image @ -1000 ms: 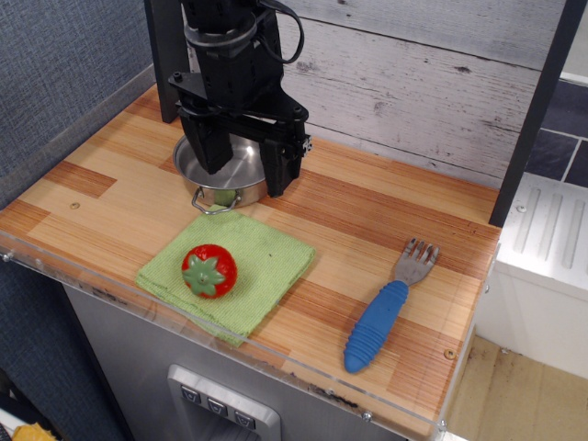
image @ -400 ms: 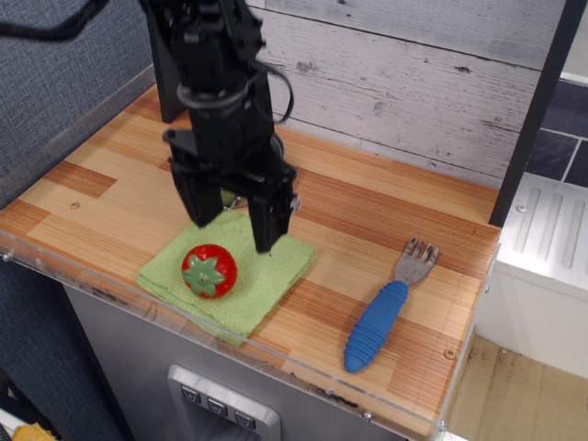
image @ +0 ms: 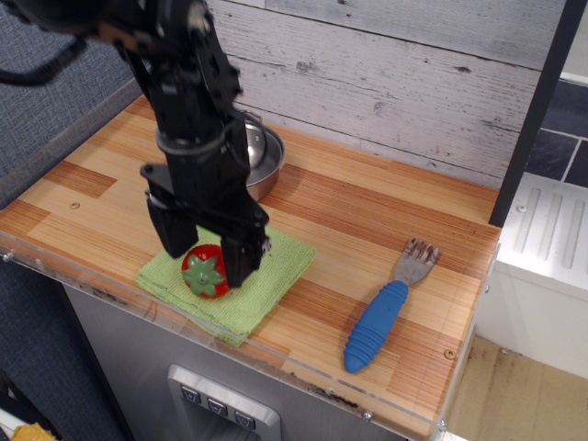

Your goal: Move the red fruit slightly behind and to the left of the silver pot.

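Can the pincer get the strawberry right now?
Probably yes. The pincer is open with a finger on each side of the strawberry, which sits on the green cloth with nothing covering it.

Glossy plastic, shiny steel, soft cloth, striped wood.
The glossy red plastic strawberry sits on matt green woven cloth; the shiny steel pot rests on smooth wooden counter.

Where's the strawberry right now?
The red strawberry sits on the green cloth near the counter's front-left edge, between the fingers of the open pincer, in front of the silver pot.
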